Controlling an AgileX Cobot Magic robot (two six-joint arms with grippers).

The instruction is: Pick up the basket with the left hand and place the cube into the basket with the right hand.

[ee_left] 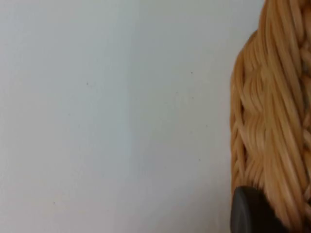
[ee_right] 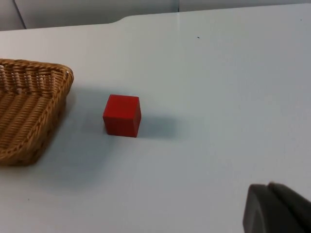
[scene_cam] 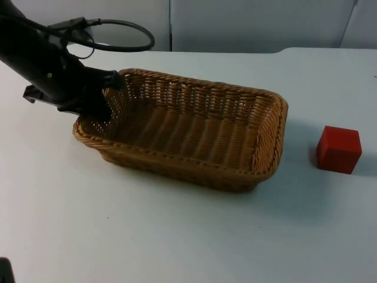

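While clamped on the basket (scene_cam: 194,132) rim, left end effector (scene_cam: 101,100); red cube (scene_cam: 339,149) apart.

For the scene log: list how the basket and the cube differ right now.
The basket is woven tan wicker, open and hollow; the cube is solid plain red. The basket is far larger than the cube. The left gripper is at the basket's end rim; nothing touches the cube. Both sit apart over the white table.

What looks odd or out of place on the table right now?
Nothing stands out. The wicker basket looks intact with nothing inside, the left gripper at its short end's rim. The red cube sits flat on the white table, apart from the basket.
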